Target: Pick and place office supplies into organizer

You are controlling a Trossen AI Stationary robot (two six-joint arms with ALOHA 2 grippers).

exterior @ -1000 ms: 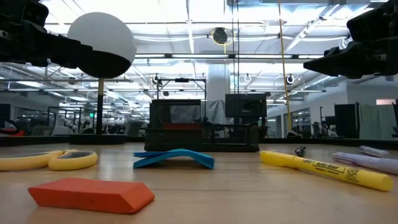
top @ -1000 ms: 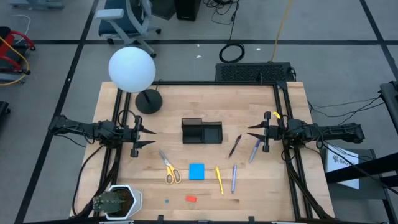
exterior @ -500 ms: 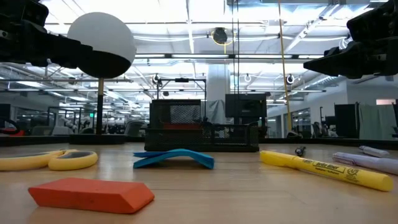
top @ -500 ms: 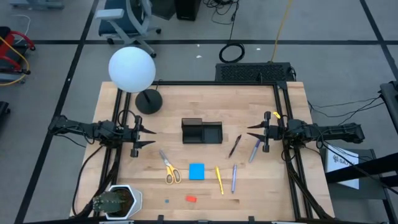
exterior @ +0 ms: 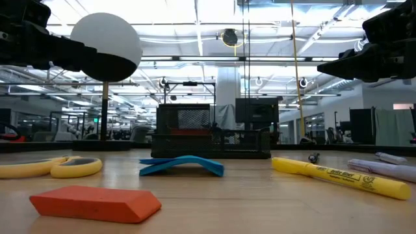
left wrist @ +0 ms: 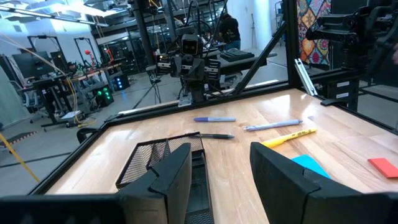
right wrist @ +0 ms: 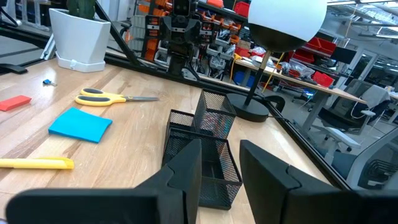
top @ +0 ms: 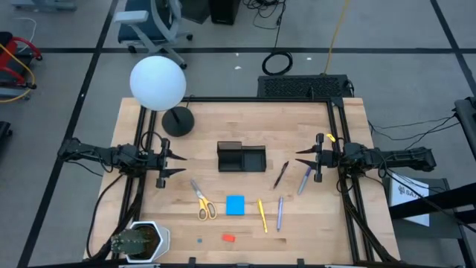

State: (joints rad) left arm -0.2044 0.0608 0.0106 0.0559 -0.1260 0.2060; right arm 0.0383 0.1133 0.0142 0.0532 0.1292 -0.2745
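Observation:
The black mesh organizer [top: 241,157] stands at the table's middle. Nearer the front edge lie yellow-handled scissors [top: 202,201], a blue note pad [top: 235,205], a yellow marker [top: 262,215], a purple pen [top: 280,213] and a red eraser [top: 228,237]. A dark pen [top: 281,174] and a blue pen [top: 305,180] lie right of the organizer. My left gripper [top: 181,164] hovers open at the table's left, pointing level toward the organizer. My right gripper [top: 297,157] hovers open at the right, facing it. Neither has anything between its fingers.
A lamp with a white globe [top: 158,83] and a round black base [top: 178,121] stands at the far left. A white plant pot [top: 141,240] sits at the near left corner. A tiny blue item [top: 199,240] lies beside the eraser.

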